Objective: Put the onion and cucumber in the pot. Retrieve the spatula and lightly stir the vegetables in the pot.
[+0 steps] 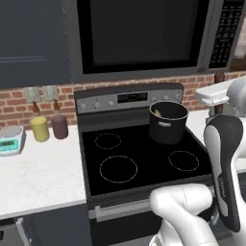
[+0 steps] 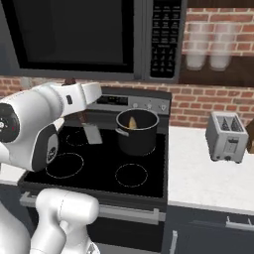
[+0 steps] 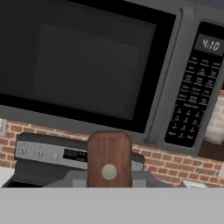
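The dark pot (image 1: 168, 126) (image 2: 136, 135) stands on the stove's back right burner. A yellowish oblong piece, the cucumber (image 2: 132, 122) (image 1: 157, 113), shows inside it. The onion is hidden below the pot's rim. My gripper (image 2: 78, 102) (image 1: 215, 97) hovers over the stove, to the left of the pot in the right base view, and is shut on the spatula's brown handle (image 2: 81, 117) (image 3: 109, 157). The grey blade (image 2: 92, 134) hangs down above the cooktop, beside the pot and outside it. In the hand view the handle's end fills the lower middle.
A microwave (image 3: 87, 61) (image 2: 74, 34) hangs over the black stove (image 1: 144, 158). On the left counter stand a yellow jar (image 1: 40, 129), a dark jar (image 1: 59, 126) and a scale (image 1: 10, 140). A toaster (image 2: 226, 136) sits on the right counter.
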